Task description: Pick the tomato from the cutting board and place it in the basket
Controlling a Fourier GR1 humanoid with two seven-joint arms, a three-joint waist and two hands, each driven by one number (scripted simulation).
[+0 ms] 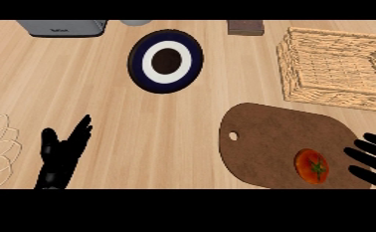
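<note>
A: What's underneath it all?
B: A pale wood-grain counter [110, 106].
A: Count for me.
B: One round red tomato [311, 166], one brown wooden cutting board [268, 131], one woven wicker basket [295, 71], one dark-blue-and-white round plate [166, 60], two black hands.
A: The tomato?
B: It is on the board's lower right part, well apart from the basket. It is slightly longer up the view, green stem facing up.
A: Hands?
B: The right hand [361, 159] is just beside the tomato, fingers straight, not touching. The left hand [58, 159] rests lower left, fingers relaxed, holding nothing.
</note>
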